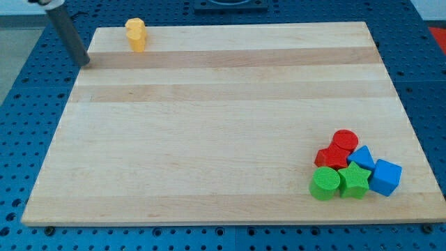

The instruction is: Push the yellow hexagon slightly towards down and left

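The yellow hexagon block (136, 34) stands near the top left corner of the wooden board (209, 118). My tip (85, 63) is at the board's left edge, to the left of and slightly below the yellow block, apart from it. The dark rod slants up to the view's top left.
A cluster of blocks sits at the bottom right: a red cylinder (344, 140), a red block (330, 157), a blue block (362, 157), a blue cube (385, 177), a green cylinder (325, 183) and a green star (354, 180). Blue perforated table surrounds the board.
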`<act>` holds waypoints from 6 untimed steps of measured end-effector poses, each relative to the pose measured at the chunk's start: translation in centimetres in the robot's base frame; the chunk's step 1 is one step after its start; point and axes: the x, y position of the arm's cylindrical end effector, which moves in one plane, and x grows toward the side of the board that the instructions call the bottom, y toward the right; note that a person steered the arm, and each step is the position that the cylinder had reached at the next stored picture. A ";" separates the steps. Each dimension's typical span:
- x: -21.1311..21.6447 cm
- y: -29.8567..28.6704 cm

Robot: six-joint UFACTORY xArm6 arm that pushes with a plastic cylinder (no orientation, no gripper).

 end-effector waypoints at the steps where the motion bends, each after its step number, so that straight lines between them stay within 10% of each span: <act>1: -4.6 0.6; 3: -9.1 0.8; 6: -7.4 21.5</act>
